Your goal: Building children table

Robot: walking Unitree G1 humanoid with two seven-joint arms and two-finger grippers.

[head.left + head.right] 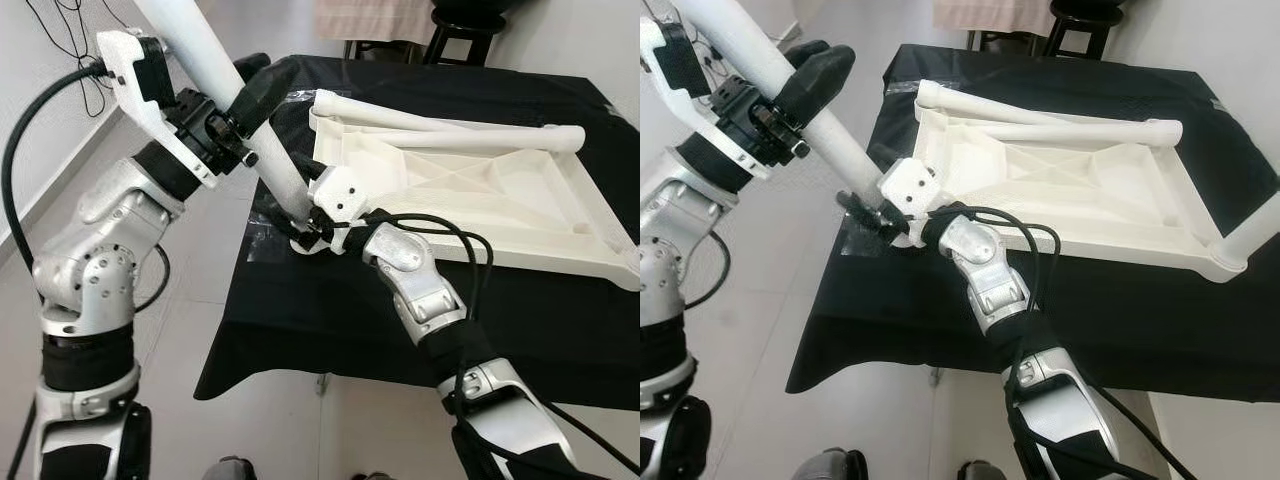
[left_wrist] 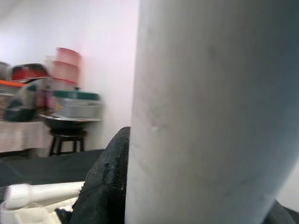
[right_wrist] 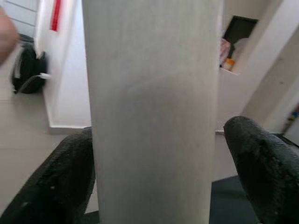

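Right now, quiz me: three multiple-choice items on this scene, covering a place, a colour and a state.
1. The held leg's lower end is
A. at the tabletop's near-left corner
B. on the floor
C. on a stool

2. The table's cloth is
A. white
B. black
C. red

3. The tabletop lies
A. upright on four legs
B. upside down, ribs up
C. against a wall

Answers:
1 A: the white leg, gripped by the left tool, meets the right tool at that corner.
2 B: the cloth is black.
3 B: the tabletop shows its ribbed underside.
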